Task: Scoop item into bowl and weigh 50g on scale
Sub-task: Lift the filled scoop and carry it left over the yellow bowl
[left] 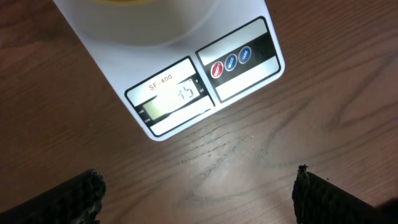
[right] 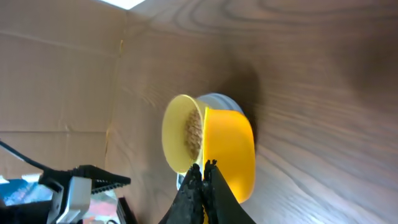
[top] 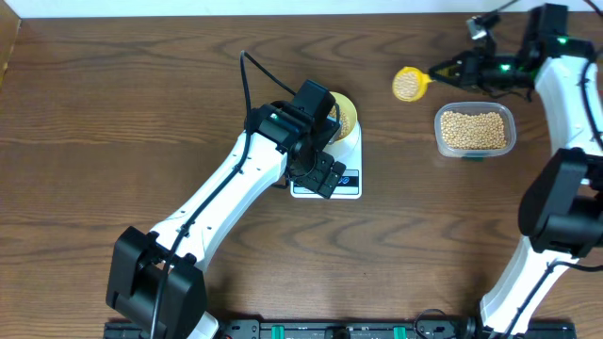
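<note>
The white scale (top: 347,191) stands mid-table with the pale yellow bowl (top: 347,118) on its platform, partly hidden by my left arm. My left gripper (top: 330,177) hovers open and empty over the scale's display end. In the left wrist view the scale (left: 186,93) shows its lit display and its red and blue buttons, and the open fingers (left: 199,196) are over bare wood. My right gripper (top: 452,68) is shut on the handle of a yellow scoop (top: 408,85) that holds beans, right of the bowl. The right wrist view shows the scoop (right: 230,149) in the shut fingers (right: 204,165).
A clear plastic tub (top: 509,141) of beans (top: 473,127) sits at the right, below the right gripper. A cardboard wall runs along the left edge of the table. Both arm bases stand at the front edge.
</note>
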`<state>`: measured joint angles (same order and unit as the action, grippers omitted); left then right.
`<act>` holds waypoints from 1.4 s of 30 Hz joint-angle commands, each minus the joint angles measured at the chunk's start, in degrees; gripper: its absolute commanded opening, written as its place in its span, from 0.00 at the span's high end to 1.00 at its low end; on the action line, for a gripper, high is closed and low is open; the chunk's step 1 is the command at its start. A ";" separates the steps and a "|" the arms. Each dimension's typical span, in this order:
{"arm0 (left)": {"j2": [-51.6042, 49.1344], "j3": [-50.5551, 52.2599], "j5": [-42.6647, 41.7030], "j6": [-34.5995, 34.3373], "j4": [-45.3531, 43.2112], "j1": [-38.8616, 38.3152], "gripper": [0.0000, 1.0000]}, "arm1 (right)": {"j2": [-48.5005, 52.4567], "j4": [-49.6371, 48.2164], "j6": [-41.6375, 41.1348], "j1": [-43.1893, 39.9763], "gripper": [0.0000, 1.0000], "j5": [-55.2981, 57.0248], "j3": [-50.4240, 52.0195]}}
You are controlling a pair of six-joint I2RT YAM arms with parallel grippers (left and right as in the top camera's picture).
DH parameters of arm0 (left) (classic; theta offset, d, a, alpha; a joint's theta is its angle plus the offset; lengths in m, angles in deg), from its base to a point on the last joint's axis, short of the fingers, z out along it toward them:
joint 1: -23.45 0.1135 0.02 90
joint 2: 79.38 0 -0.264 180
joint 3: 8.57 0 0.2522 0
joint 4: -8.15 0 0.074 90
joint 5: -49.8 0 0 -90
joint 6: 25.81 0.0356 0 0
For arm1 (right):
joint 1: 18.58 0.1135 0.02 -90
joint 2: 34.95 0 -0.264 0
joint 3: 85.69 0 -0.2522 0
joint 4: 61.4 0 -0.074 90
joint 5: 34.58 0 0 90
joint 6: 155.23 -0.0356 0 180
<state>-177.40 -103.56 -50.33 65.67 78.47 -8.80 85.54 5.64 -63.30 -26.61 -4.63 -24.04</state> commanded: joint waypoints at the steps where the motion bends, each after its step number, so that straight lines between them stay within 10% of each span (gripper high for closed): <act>1: -0.46 0.24 0.76 -0.24 0.07 0.17 0.02 | 0.46 -1.51 -2.84 2.69 0.99 -2.01 -0.50; 42: -0.46 0.22 0.76 -0.26 0.09 0.17 0.02 | 0.52 -9.60 -3.58 18.53 0.99 9.66 -0.50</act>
<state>-177.40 -103.56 -50.33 65.67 78.44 -8.80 85.54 -3.78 -66.33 -9.91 3.37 -24.04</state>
